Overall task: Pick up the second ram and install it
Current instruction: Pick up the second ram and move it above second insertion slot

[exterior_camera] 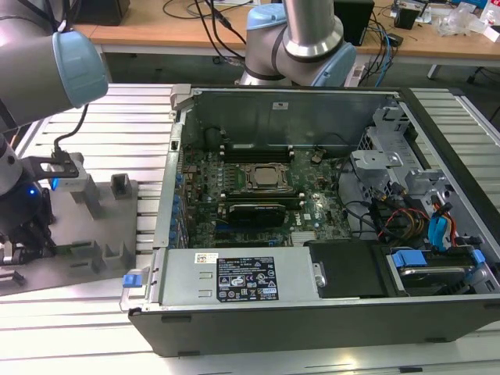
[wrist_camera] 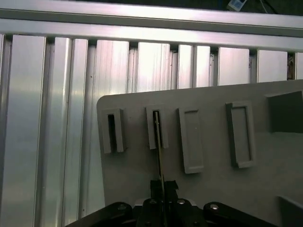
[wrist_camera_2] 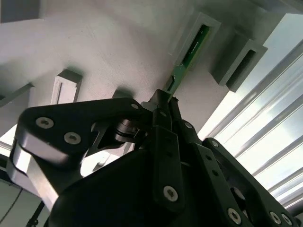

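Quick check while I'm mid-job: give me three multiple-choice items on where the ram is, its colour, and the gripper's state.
1. The ram's far end is:
A) in a motherboard slot
B) at a slot of the grey holder
C) lying on the rails

2. The ram is:
A) red
B) blue
C) green

3. The gripper is:
A) shut on the ram
B) open above the ram
C) holding the processor

Key:
1 B: in both wrist views the ram runs to a slot in the holder.
2 C: its board shows green in the second wrist view.
3 A: the gripper pinches its near end.
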Robot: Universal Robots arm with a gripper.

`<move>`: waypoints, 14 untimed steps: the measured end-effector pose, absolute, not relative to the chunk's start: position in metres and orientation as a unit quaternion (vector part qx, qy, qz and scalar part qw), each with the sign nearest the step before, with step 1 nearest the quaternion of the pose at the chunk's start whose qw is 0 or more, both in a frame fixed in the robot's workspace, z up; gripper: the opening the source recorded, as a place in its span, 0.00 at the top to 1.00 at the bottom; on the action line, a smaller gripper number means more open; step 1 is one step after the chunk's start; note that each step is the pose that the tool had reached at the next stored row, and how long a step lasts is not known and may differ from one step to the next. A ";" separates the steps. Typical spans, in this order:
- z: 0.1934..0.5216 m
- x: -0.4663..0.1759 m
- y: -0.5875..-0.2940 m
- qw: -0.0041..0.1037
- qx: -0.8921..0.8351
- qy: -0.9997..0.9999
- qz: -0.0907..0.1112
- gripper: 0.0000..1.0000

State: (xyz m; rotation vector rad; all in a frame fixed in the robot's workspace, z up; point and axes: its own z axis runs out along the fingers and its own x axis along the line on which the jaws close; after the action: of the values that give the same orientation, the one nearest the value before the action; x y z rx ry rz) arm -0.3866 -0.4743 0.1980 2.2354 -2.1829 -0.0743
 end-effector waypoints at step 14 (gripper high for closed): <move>0.198 -0.387 -0.474 0.007 0.677 -0.736 -0.024 0.86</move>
State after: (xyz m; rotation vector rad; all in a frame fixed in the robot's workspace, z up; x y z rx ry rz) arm -0.3866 -0.4743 0.1984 2.1170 -2.3005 -0.0745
